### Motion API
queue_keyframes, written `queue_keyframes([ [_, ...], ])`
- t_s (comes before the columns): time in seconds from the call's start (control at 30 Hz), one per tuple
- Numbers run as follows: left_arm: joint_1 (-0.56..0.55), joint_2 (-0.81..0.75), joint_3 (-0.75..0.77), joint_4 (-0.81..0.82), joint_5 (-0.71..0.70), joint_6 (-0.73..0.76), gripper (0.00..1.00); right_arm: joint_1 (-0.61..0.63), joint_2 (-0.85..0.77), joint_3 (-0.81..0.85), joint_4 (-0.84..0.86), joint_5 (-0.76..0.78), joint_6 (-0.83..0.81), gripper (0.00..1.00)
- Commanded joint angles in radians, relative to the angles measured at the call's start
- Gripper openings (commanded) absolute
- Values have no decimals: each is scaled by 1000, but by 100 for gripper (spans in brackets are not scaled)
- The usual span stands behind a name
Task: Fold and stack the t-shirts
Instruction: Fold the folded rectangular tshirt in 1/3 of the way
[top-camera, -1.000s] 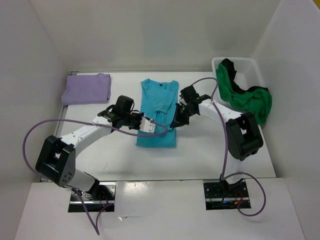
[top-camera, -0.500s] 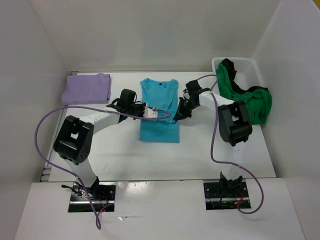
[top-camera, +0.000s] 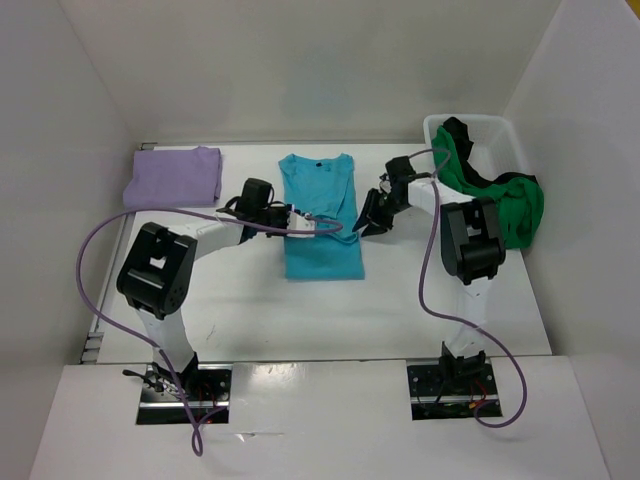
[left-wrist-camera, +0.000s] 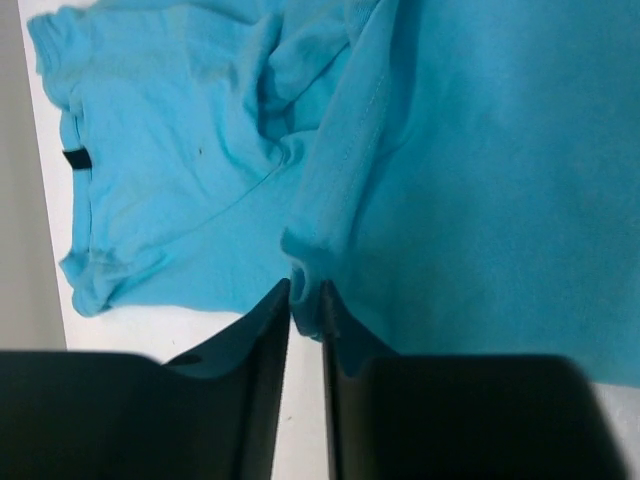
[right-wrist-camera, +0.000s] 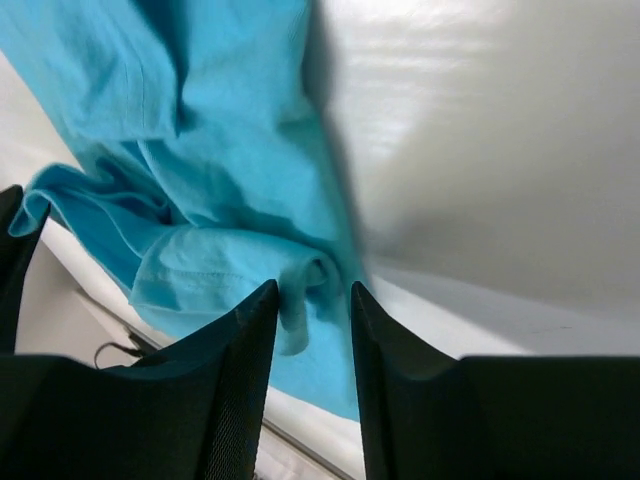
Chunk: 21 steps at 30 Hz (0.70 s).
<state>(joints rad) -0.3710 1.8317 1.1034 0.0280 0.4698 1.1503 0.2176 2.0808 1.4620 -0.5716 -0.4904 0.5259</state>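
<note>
white table (top-camera: 450, 300) carries the turquoise shirt (top-camera: 320, 215) at its middle, with the lavender shirt (top-camera: 175, 178) folded well to its left and the green shirt (top-camera: 500, 200) hanging over the bin (top-camera: 510, 130) to its right. the left gripper (left-wrist-camera: 305, 290) is narrowly parted at a fold of the turquoise shirt. the right gripper (right-wrist-camera: 312, 290) is spread wider, with the shirt's edge loose between its fingers.
</note>
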Motion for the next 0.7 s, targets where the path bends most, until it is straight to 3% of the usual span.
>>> queue_keyframes([
  [0.0,10,20,4,68,18,-14,28,-32,-20,73,58,32,-1,41],
  [0.1,10,20,4,79,-34,-24,30,-32,-91,97,47,108,-39,41],
  [0.17,10,31,-7,95,-72,-34,27,-32,-168,86,36,151,-78,41],
  [0.23,10,31,-7,105,-117,-43,23,-32,-236,49,18,179,-110,33],
  [0.27,10,31,-7,105,-117,-52,23,-17,-255,34,18,179,-121,22],
  [0.4,1,21,-7,105,-171,-92,23,89,-280,-38,-31,147,-153,1],
  [0.5,1,2,-19,96,-210,-133,23,195,-251,-80,-44,125,-153,0],
  [0.57,1,-8,-43,96,-221,-133,34,204,-229,-104,16,110,-107,0],
  [0.67,1,-28,-43,96,-263,-143,38,204,-159,-42,41,125,-83,0],
])
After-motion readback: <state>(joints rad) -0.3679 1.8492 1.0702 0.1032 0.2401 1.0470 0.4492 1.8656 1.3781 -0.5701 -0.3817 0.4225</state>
